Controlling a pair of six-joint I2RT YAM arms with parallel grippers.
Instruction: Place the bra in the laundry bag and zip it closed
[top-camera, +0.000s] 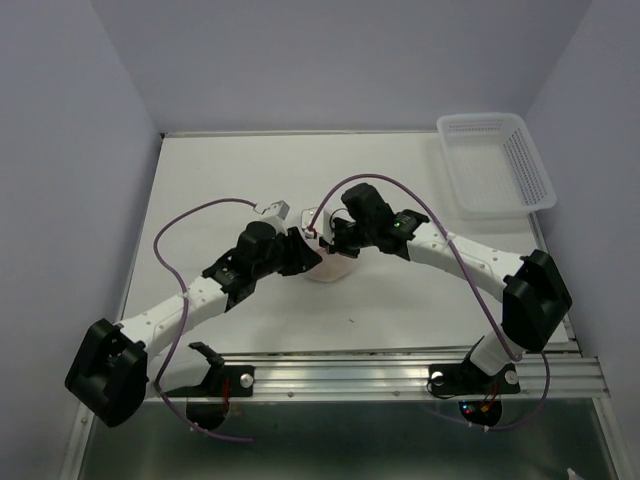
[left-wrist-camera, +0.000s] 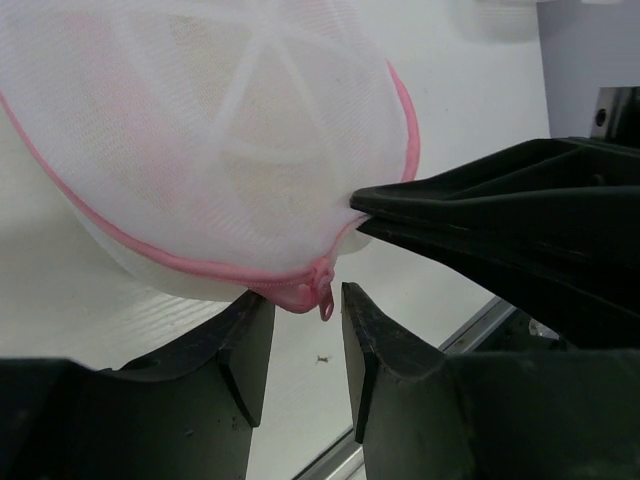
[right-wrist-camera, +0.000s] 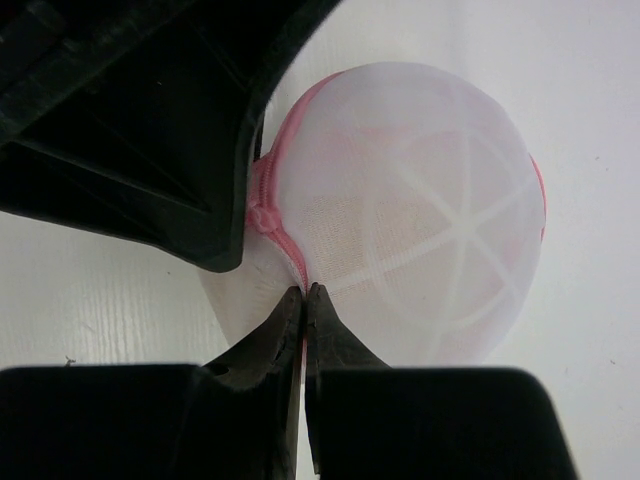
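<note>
The left gripper (left-wrist-camera: 303, 305) stands partly open and holds nothing. The zipper pull (left-wrist-camera: 322, 297) hangs at the mouth of the gap between its fingertips (left-wrist-camera: 252, 325); contact cannot be confirmed. The right gripper (right-wrist-camera: 305, 292) is closed on the pink rim (right-wrist-camera: 290, 250) of the laundry bag (right-wrist-camera: 420, 200), just beside the slider.

The pull lies straight ahead of the left gripper, which is the nearer arm to it. The zipper line runs away from the pull along the rim.

The bag rests mid-table (top-camera: 400, 190) between both arms, right of the left gripper. It is a white mesh dome with pale ribs. The bra (left-wrist-camera: 255, 185) shows as a tan shade through the mesh. How far the zipper is closed cannot be told.
</note>
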